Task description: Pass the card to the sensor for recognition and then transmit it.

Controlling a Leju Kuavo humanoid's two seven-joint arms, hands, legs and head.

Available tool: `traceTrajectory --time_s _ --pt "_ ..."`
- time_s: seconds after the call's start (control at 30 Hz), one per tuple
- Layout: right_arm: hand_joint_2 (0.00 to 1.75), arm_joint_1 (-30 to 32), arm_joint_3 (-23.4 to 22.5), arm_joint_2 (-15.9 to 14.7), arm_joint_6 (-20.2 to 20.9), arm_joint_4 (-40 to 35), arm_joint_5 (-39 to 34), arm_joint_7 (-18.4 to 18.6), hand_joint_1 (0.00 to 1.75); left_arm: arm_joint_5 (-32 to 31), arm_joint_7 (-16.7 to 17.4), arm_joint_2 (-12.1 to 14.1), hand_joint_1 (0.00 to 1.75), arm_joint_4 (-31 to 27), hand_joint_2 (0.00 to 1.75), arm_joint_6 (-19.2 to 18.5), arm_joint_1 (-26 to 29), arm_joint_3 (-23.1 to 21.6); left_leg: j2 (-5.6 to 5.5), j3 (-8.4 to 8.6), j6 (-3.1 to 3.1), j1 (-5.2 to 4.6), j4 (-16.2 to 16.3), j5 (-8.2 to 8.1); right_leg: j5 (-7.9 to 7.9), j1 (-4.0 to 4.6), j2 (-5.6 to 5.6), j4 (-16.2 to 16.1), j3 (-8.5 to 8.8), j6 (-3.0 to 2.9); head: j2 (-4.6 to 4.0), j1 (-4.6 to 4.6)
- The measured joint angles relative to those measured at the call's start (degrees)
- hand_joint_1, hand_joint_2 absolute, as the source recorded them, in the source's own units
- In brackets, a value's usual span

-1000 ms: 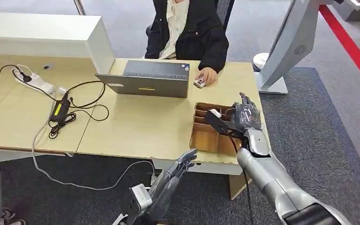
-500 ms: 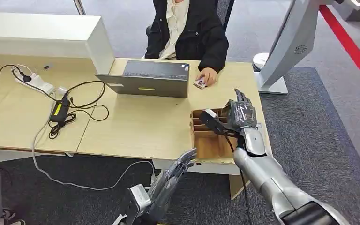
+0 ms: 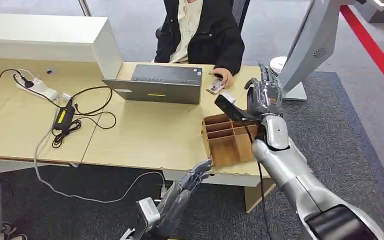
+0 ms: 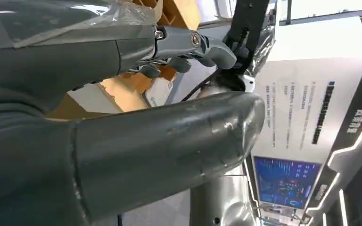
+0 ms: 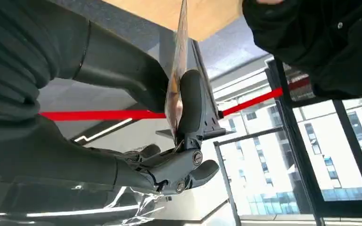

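a: head view, item one. we log the right hand [image 3: 263, 95] raised above the desk [image 3: 145, 135], pinching the card [image 3: 227, 107] between thumb and a finger; the wrist camera on its mount juts out to the hand's left, in the air above the far edge of the divided cardboard box [image 3: 228, 141].

b: we add the person [image 3: 200, 35] in a dark jacket seated behind the desk, their hand [image 3: 223, 79] on a small device [image 3: 214, 87] just beside the laptop [image 3: 156, 84]. whether that device is the sensor we cannot tell.

a: same view, item two. the left hand [image 3: 182, 192] hangs low, in front of the desk's near edge, fingers straight and slightly apart, holding nothing.

b: further stock: a power strip [image 3: 36, 86] and black adapter [image 3: 63, 116] with cables at the far left, a grey stand [image 3: 307, 45] to the right on the carpet.

a: left wrist view. the left hand [image 4: 169, 47] again, fingers extended, nothing in them; box edges [image 4: 169, 14] and the right arm behind.

b: right wrist view. the card [image 5: 178, 61] seen edge-on, thin, clamped between the thick thumb [image 5: 192, 106] and a finger of the right hand [image 5: 169, 155]; we see the desk top [image 5: 188, 14] and a dark sleeve [image 5: 320, 42] beyond.
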Motion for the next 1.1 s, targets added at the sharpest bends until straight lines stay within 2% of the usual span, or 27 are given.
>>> traceTrajectory --time_s 0.2,0.43,0.8,1.1 --pt "1.75 -0.26 0.0 -0.98 1.71 -2.36 -0.05 0.37 1.75 0.57 -0.31 -0.17 0.0 0.48 0.0 0.07 -0.81 -0.07 0.0 0.0 0.0 0.0 0.0 0.01 0.01 0.0 0.0 0.0 0.0 0.0 0.0 0.0" --pt "1.75 -0.32 0.22 -0.68 4.97 -2.16 0.3 1.14 1.75 1.97 -1.11 -0.68 0.0 1.31 0.0 0.79 -2.19 -0.31 -0.01 -0.02 0.0 0.0 0.0 0.01 0.01 0.0 0.0 0.0 0.0 0.0 0.0 0.0" --pt "1.75 -6.21 0.9 1.57 7.8 5.26 -0.9 1.75 1.75 3.46 -3.04 -1.44 0.0 2.67 0.0 -0.57 -3.42 -0.98 0.0 -0.02 -0.01 0.0 0.0 0.03 0.03 0.0 0.0 0.0 -0.01 0.02 0.0 0.0" --pt "1.75 -8.77 1.38 3.13 8.07 10.75 -0.39 3.43 1.75 4.57 -3.63 -2.21 0.0 3.93 0.0 -1.18 -3.79 -1.38 0.0 -0.02 -0.01 0.0 0.0 0.03 0.03 0.0 0.0 0.0 -0.01 0.02 0.0 0.0"
